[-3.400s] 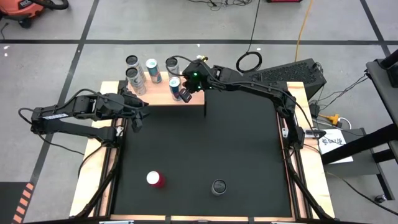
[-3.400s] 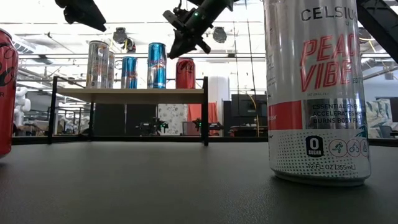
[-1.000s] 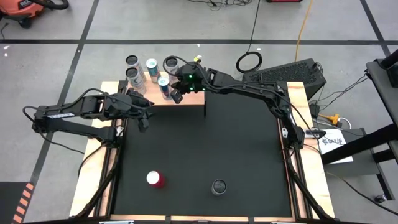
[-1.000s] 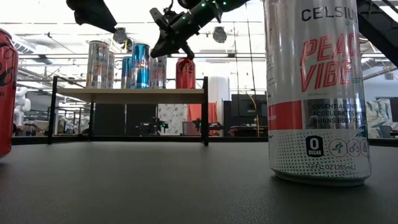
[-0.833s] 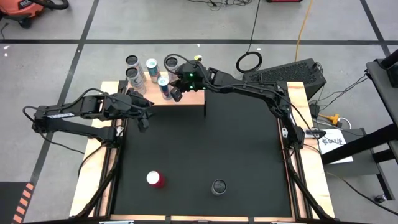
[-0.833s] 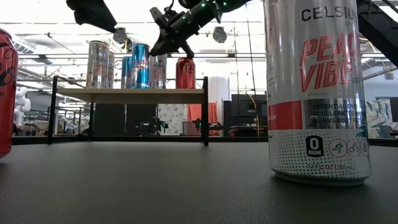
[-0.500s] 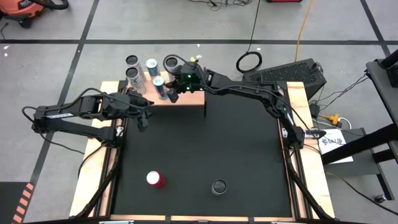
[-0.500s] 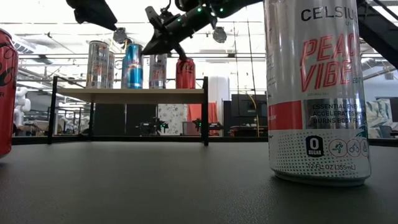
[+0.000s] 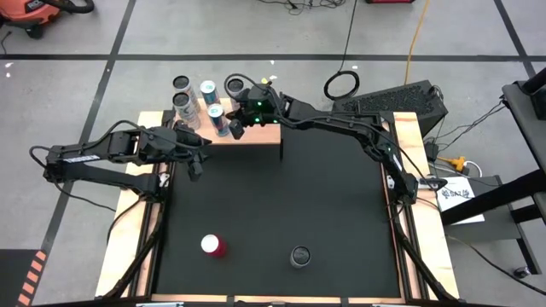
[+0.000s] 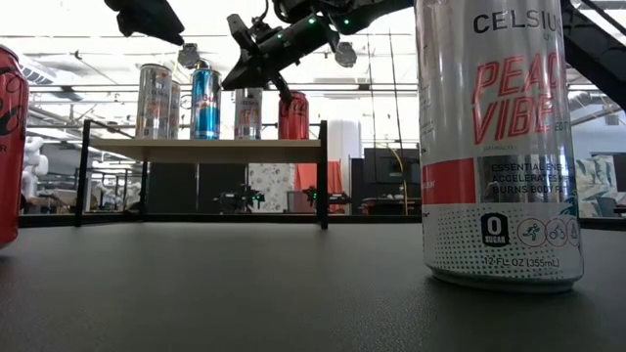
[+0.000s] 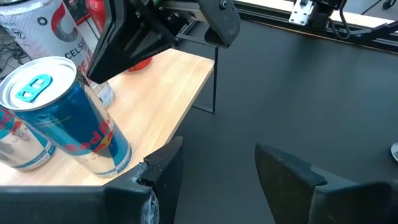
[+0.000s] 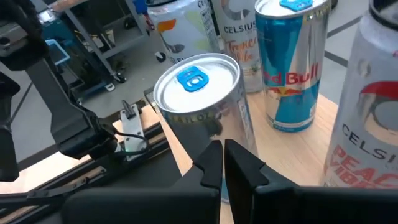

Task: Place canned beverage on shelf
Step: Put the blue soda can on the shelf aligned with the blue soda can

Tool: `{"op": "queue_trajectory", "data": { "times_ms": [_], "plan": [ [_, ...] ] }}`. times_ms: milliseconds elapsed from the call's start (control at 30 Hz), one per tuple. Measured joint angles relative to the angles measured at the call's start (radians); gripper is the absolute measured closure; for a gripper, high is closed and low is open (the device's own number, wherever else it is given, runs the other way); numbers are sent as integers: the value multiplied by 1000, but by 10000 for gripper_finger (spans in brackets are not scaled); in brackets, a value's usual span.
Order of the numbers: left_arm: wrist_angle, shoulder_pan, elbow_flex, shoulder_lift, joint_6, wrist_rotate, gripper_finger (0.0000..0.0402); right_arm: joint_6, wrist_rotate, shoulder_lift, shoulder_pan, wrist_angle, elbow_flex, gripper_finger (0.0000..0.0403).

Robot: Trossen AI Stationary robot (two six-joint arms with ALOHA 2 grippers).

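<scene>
We've got the right gripper [image 12: 222, 163] clenched empty, its tips right up against a blue can [image 12: 202, 93] standing on the shelf [image 9: 256, 134] among other cans. Our left gripper [image 9: 194, 167] hangs just off the shelf's front edge; its fingers [image 11: 163, 167] look parted. A red can [image 9: 212, 246] and another can [image 9: 299, 256] stand well apart on the table [image 9: 324, 205].

high: straight down, far | low: tabletop level, facing shelf [image 10: 201, 150] | wrists: close on shelf, shared
</scene>
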Motion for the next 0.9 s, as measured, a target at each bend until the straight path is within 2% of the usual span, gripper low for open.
{"op": "queue_trajectory", "data": {
  "times_ms": [500,900],
  "plan": [
    [1,0,0,0,2,0,201,8,3,15,5,56,0,403],
    [79,0,0,-4,39,1,201,36,2,15,5,89,0,403]
  ]
}}
